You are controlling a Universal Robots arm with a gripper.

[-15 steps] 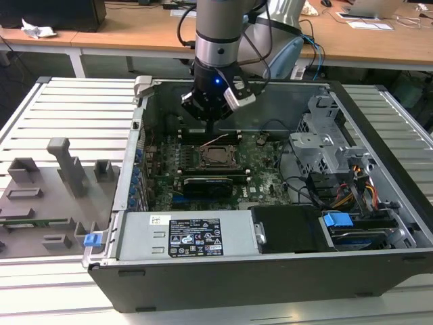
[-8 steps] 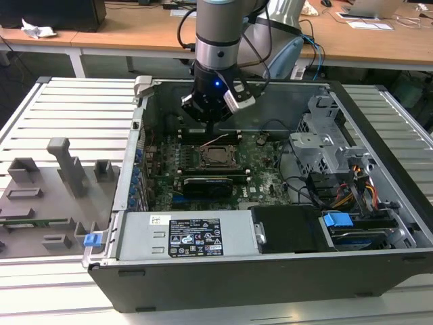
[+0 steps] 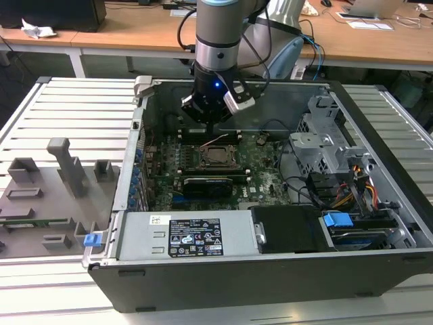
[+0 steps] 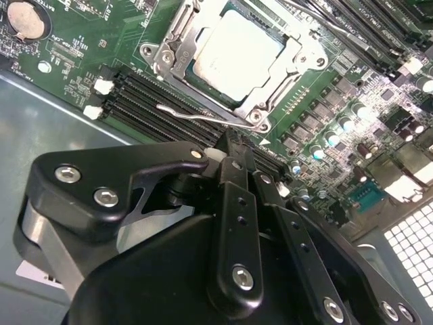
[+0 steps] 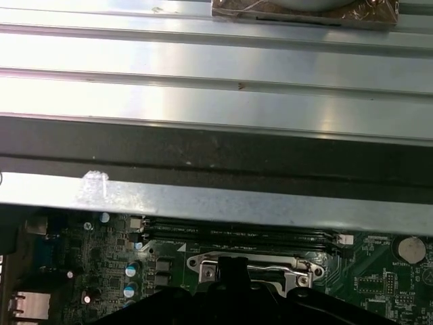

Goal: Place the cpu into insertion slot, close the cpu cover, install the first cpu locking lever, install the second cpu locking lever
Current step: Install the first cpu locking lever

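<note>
The cpu lies flat in the insertion slot on the green motherboard, its silvery top showing through the window of the cpu cover. The cover lies down over the chip. A thin wire locking lever runs along the socket's side nearest my gripper. My gripper hangs just above that side of the socket, its black fingers together and the tip right by the lever wire. In the exterior view my gripper is inside the open case, just behind the socket.
Black memory slots lie between the socket and the case wall. A black graphics card sits in front of the socket. A metal drive cage with cables stands at the exterior view's right, grey fixtures on the table at its left.
</note>
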